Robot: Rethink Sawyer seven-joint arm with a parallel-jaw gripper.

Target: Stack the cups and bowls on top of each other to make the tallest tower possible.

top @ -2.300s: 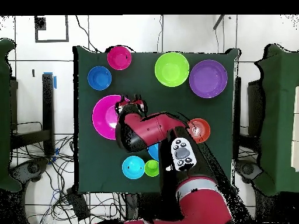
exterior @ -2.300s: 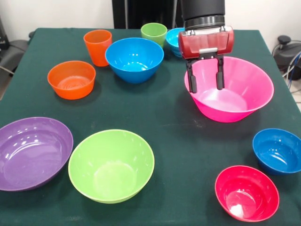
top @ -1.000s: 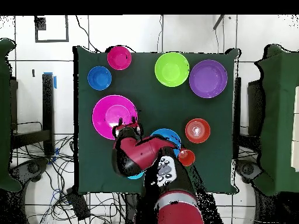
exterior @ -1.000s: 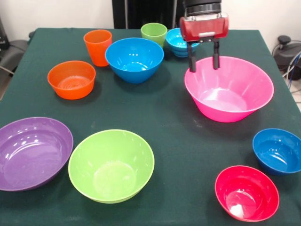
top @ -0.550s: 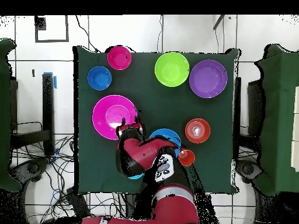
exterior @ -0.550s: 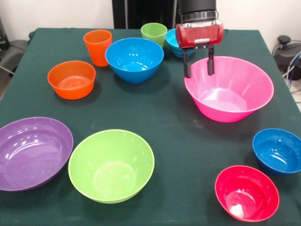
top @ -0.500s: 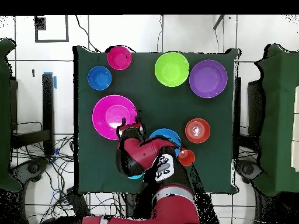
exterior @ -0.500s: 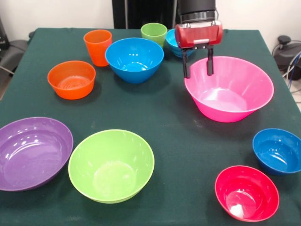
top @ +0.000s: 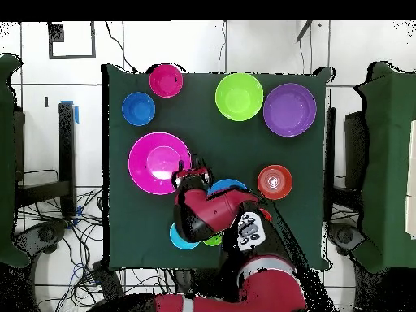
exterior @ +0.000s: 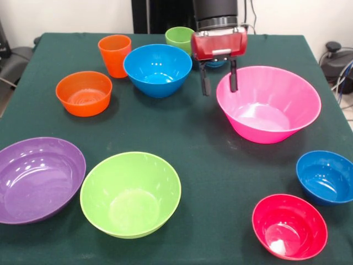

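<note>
My gripper (exterior: 220,90) hangs open and empty over the gap between the large blue bowl (exterior: 158,69) and the huge pink bowl (exterior: 287,96), one finger close to the pink rim. Behind it stand the light green cup (exterior: 180,38) and a small blue bowl (exterior: 216,64), mostly hidden by the gripper. The orange cup (exterior: 115,54) and orange bowl (exterior: 84,93) are at the left. Nearer the front sit the purple bowl (exterior: 38,179), lime green bowl (exterior: 130,193), red bowl (exterior: 289,225) and another small blue bowl (exterior: 325,176). From overhead, the gripper (top: 192,173) sits beside the pink bowl (top: 146,166).
All bowls and cups stand apart, open side up, on the dark green table (exterior: 209,165). In the overhead view the arm (top: 215,213) covers most of the large blue bowl and the cups near the robot's side.
The gripper has moved from over the pink bowl's near left rim back and down to the gap beside the large blue bowl. It stays open. No bowl or cup has moved.
</note>
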